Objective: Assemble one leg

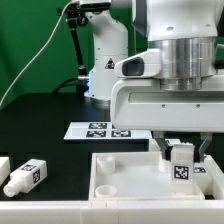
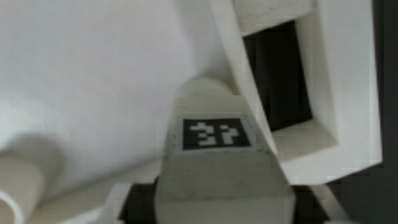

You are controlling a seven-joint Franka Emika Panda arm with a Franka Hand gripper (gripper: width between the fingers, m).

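My gripper (image 1: 181,158) is shut on a white leg (image 1: 181,160) with a black-and-white tag on its side. It holds the leg upright in the large white tray-like piece (image 1: 120,180), near that piece's corner on the exterior view's right. In the wrist view the leg (image 2: 221,140) fills the middle between my dark fingers (image 2: 143,200), its tagged face towards the camera, with the white tray piece (image 2: 89,70) behind it. Another leg (image 1: 26,176) lies on its side on the table at the exterior view's left.
The marker board (image 1: 105,130) lies flat on the black table behind the tray piece. A white part's end (image 1: 3,162) shows at the left edge. The arm's base (image 1: 105,60) stands at the back before a green backdrop. A low white wall (image 1: 40,210) runs along the front.
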